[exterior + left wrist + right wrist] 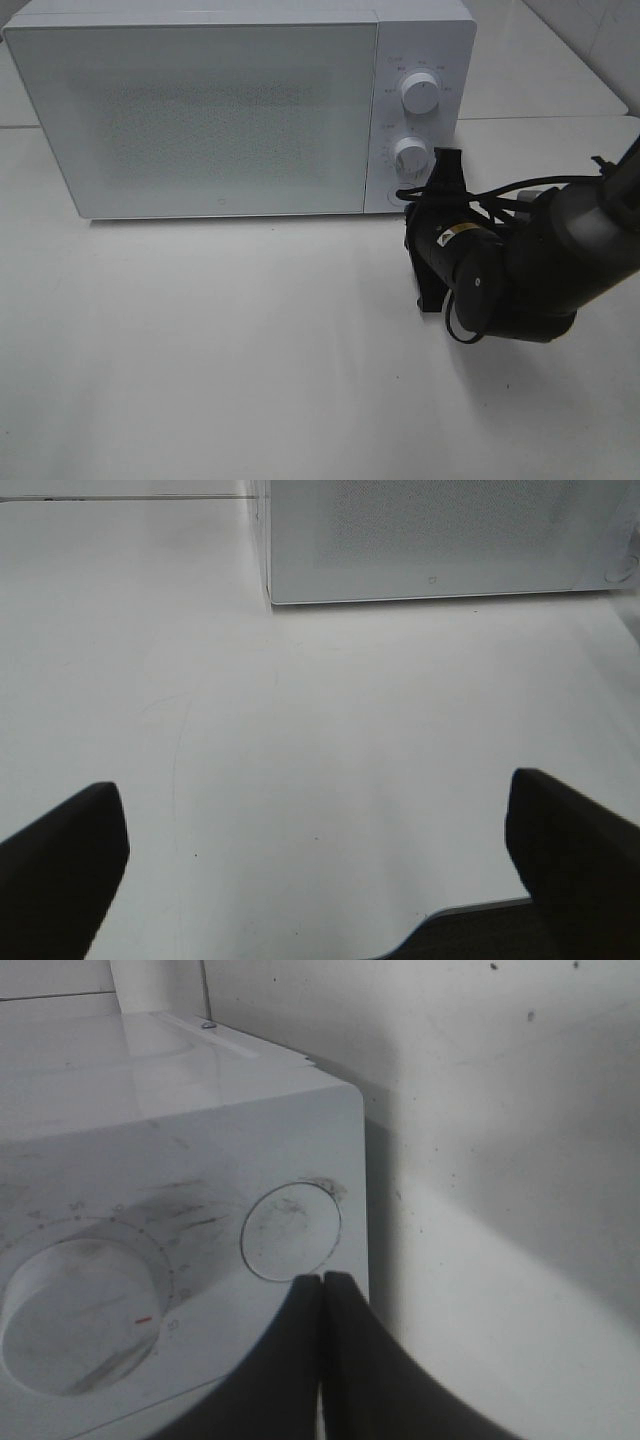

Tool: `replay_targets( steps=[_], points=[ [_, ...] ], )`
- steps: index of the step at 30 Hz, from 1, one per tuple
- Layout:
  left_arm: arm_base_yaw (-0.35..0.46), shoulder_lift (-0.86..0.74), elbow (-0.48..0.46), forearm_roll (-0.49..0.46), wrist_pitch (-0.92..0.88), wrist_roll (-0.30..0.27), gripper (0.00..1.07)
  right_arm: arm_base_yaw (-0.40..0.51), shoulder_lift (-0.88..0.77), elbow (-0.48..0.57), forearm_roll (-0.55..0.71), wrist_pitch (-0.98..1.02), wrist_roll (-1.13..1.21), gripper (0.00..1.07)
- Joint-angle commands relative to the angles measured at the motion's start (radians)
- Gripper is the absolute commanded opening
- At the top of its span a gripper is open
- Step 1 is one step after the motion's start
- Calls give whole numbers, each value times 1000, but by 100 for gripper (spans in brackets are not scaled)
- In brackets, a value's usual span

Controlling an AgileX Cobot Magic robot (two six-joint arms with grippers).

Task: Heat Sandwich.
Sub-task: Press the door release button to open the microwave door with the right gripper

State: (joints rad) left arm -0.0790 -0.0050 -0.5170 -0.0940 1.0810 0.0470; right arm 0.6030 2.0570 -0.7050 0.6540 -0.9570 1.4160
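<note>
Right tool [322,1280] closed, its two dark fingers pressed together with nothing between them; the tips sit at the lower rim of the round button [291,1231] on the microwave's control panel, though contact with the button cannot be confirmed. Beside the button, the lower dial [85,1315] carries a red index mark and a ring of fine graduations. In the high exterior view the same tool points toward the bottom corner of the panel, below the upper dial [421,93], with the right arm [560,250] and its looped cables reaching in from the right edge. Left tool [312,783] open wide and empty, its fingers well apart above the bare white surface [250,350], facing the lower front corner of the microwave [200,110]. The microwave is white and stands at the far side of the surface; its door [190,120] is shut, and the speckled, frosted panel reveals nothing of the interior. The sandwich appears in none of the three views, so its position cannot be told.
</note>
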Motion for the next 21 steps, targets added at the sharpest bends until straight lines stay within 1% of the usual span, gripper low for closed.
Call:
replay_targets(
  steps=[1, 8, 11, 15, 21],
  points=[
    [2, -6, 2, -2, -12, 0, 97, -13, 25, -49, -13, 34, 6, 1],
    [2, -6, 2, -2, -12, 0, 97, -44, 73, -127, -11, 43, -10, 1],
    [2, -6, 2, -2, -12, 0, 97, -44, 89, -149, -1, 49, -16, 2],
    [2, -6, 2, -2, -12, 0, 97, -56, 98, -173, -6, 71, -24, 2],
    [2, -6, 2, -2, -12, 0, 97, -78, 98, -193, 19, 66, -66, 2]
  ],
)
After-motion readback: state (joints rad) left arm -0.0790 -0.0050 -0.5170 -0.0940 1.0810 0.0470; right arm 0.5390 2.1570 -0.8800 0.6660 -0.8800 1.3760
